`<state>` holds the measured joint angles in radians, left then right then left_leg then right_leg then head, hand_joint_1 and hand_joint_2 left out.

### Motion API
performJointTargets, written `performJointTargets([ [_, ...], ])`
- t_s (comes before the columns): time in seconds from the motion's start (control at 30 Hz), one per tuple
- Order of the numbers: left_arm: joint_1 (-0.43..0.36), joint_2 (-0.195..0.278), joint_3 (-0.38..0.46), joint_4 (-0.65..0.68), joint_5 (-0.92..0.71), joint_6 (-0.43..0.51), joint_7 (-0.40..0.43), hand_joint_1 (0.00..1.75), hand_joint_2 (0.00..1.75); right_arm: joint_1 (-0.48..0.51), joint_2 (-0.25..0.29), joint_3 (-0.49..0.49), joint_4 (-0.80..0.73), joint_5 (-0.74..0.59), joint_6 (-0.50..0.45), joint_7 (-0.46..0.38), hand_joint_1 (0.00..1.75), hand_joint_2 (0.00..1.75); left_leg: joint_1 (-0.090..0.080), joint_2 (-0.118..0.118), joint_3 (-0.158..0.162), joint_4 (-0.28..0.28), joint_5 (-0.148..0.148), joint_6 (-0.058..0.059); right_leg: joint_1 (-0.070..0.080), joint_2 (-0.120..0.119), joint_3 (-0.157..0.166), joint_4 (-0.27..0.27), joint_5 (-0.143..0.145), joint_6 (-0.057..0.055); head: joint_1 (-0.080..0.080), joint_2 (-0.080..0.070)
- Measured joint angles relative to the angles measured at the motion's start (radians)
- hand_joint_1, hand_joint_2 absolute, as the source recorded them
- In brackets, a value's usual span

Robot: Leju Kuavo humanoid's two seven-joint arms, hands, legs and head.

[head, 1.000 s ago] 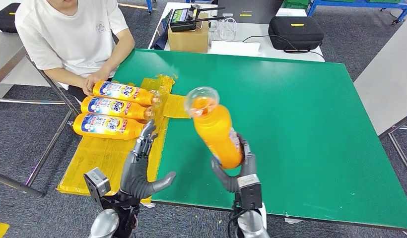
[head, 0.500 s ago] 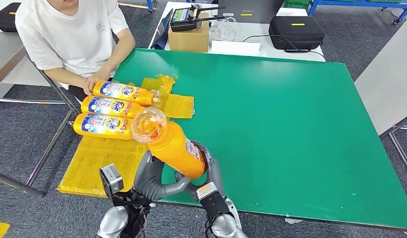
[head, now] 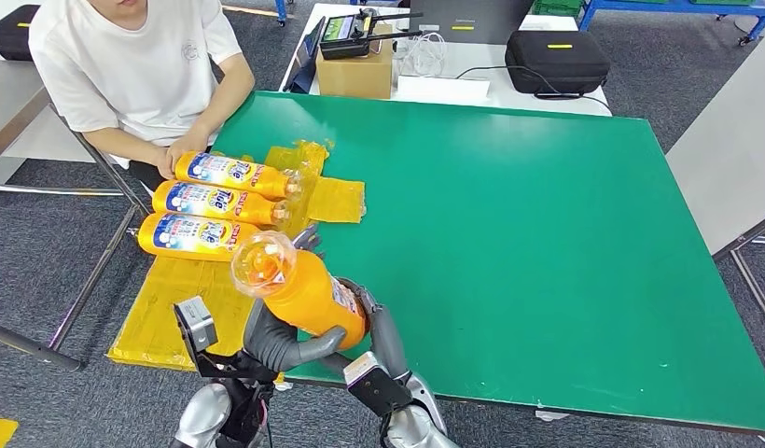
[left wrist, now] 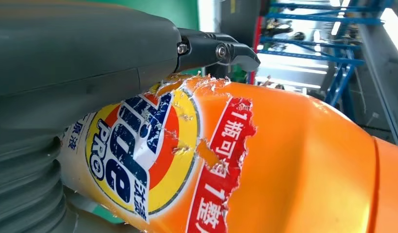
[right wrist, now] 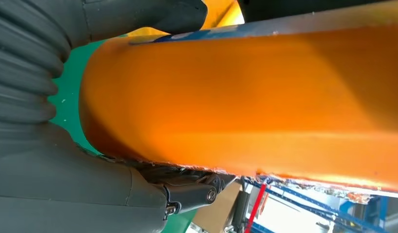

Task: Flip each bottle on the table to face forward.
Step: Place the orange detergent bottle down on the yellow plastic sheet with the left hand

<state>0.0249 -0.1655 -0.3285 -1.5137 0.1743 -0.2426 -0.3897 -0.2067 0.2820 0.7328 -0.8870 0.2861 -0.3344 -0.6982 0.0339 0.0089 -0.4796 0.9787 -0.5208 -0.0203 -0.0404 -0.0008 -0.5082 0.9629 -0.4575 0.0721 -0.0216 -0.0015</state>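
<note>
One bottle: orange bottle (head: 309, 297) is lifted off the desk (head: 547, 233), above its near edge, tilted, with the clear cap end (head: 263, 261) pointing up and toward the camera.
Two hands: both are on this bottle. The left hand (head: 278, 338) wraps it from below and from the left side; the right hand (head: 377, 322) is closed on its lower part from the right side.
Reason of hold: I judge that this is a pass from one hand to the other, or a turn between them, so that the label can come to the front before the bottle is put down.
Label: in the left wrist view the printed label (left wrist: 153, 155) is seen just beside the thumb, blue and yellow with a red strip; its edges are torn and scratched.
Back side: in the right wrist view the bottle shows plain orange plastic, smooth and glossy.
Three bottles: a row (head: 215, 203) lies on the yellow sheet (head: 187, 299) at the left part of the desk, labels up, caps toward the middle; I judge these are already done.
Person: sits behind the row, one hand (head: 181, 154) touching the far bottle.
Handling: smooth plastic may slip while it is turned.
</note>
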Motion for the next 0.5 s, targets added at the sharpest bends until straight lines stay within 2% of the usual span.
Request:
performJointTargets([
  [0.03,0.000,0.000,0.004,0.005,0.019,-0.003,0.009,1.75,1.75,-0.002,0.000,0.002,0.007,0.004,0.000,0.001,1.32,1.75,0.000,0.000,0.000,0.000,0.000,0.000,0.000,0.000,0.000,0.000,0.000,0.000,0.000,0.000],
  [0.1,0.000,0.000,0.012,0.013,0.038,-0.004,0.018,1.75,1.75,-0.006,0.000,0.009,0.020,0.010,0.000,0.005,0.45,1.75,0.000,0.000,0.000,0.000,0.000,0.000,0.000,0.000,0.000,0.000,0.000,0.000,0.000,0.000],
  [0.17,-0.004,0.000,0.019,0.020,0.051,-0.006,0.023,1.75,1.75,-0.010,-0.001,0.019,0.034,0.017,-0.001,0.006,0.00,1.75,0.000,0.000,0.000,0.000,0.000,0.000,0.000,0.000,0.000,0.000,0.000,0.000,0.000,0.000],
  [0.3,-0.011,0.001,0.036,0.030,0.122,-0.022,0.051,1.75,1.75,-0.011,-0.001,0.038,0.054,0.032,-0.004,0.002,0.00,0.00,0.000,0.000,0.000,0.000,0.000,0.000,0.000,0.000,0.000,0.000,0.000,0.000,0.000,0.000],
  [0.4,-0.012,0.000,0.045,0.032,0.167,-0.021,0.065,1.75,1.75,-0.012,-0.001,0.039,0.062,0.036,-0.018,-0.002,0.00,0.00,0.000,0.000,0.000,0.000,0.000,0.000,0.000,0.000,0.000,0.000,0.000,0.000,0.000,0.000],
  [0.5,-0.013,0.000,0.046,0.030,0.140,0.019,0.063,1.75,1.75,-0.011,-0.001,0.037,0.067,0.036,-0.046,-0.002,0.00,0.00,0.000,0.000,0.000,0.000,0.000,0.000,0.000,0.000,0.000,0.000,0.000,0.000,0.000,0.000],
])
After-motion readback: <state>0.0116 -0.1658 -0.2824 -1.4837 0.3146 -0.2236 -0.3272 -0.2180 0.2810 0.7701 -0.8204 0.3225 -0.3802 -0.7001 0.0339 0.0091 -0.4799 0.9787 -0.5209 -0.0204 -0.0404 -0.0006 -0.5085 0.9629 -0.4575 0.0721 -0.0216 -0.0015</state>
